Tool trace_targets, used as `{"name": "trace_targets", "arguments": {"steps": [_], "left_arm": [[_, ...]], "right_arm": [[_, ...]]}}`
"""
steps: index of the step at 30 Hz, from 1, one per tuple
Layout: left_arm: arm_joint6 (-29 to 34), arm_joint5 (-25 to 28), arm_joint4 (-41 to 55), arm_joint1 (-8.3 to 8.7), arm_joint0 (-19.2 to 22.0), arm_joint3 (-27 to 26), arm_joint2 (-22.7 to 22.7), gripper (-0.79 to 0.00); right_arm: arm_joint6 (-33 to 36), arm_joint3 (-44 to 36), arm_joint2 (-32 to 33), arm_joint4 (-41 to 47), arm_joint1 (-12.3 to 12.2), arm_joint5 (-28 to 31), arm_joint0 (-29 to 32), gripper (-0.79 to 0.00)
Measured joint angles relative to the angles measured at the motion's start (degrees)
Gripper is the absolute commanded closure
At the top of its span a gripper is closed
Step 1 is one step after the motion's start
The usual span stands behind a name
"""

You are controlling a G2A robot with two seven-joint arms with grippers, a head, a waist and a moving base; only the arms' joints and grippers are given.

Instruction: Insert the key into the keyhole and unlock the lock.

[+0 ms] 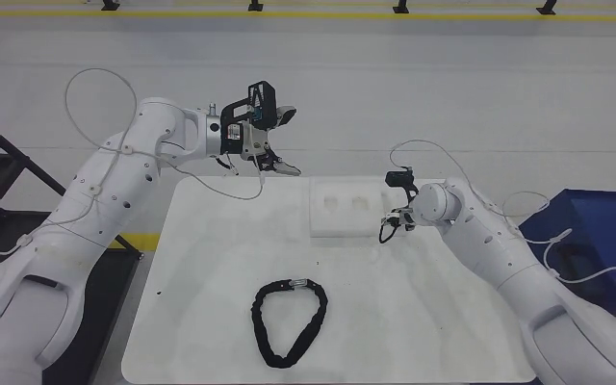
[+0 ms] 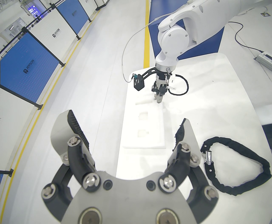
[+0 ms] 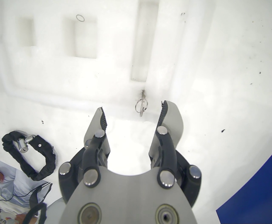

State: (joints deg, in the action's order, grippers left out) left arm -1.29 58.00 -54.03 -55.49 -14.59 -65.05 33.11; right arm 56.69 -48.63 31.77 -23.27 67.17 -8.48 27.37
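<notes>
A black fabric-sleeved chain lock lies in a loop on the near middle of the white table. Its silver lock cylinder sits at the far end of the loop. The small key, on a wire ring, stands in a slit at the right end of a white foam block. My right gripper is open right at the key, one fingertip on each side. My left gripper hangs open and empty over the table's back left edge.
The foam block has two square recesses and a long slot; a thin loose ring lies in one recess. A blue bin stands off the table's right side and a black frame off its left.
</notes>
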Motion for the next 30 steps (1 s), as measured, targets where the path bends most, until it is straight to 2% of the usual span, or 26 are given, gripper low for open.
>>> {"name": "trace_targets", "arguments": {"steps": [3, 8, 18, 23, 30], "left_arm": [[0.00, 0.00, 0.00, 0.00, 0.00, 0.00, 0.00, -0.785], [0.00, 0.00, 0.00, 0.00, 0.00, 0.00, 0.00, -0.785], [0.00, 0.00, 0.00, 0.00, 0.00, 0.00, 0.00, -0.785], [0.00, 0.00, 0.00, 0.00, 0.00, 0.00, 0.00, -0.785], [0.00, 0.00, 0.00, 0.00, 0.00, 0.00, 0.00, -0.785]], "right_arm": [[-0.31, 0.93, 0.06, -0.28, 0.48, -0.27, -0.11, -0.259], [-0.63, 2.39, 0.12, -0.57, 1.31, -0.30, -0.25, -0.200], [-1.43, 6.91, -0.15, -0.66, 3.44, -0.23, -0.87, -0.120], [-1.51, 9.44, -0.64, -0.79, 4.83, -0.31, -1.30, 0.000], [-1.73, 12.05, -0.46, -1.17, 6.14, 0.06, -2.53, 0.000]]}}
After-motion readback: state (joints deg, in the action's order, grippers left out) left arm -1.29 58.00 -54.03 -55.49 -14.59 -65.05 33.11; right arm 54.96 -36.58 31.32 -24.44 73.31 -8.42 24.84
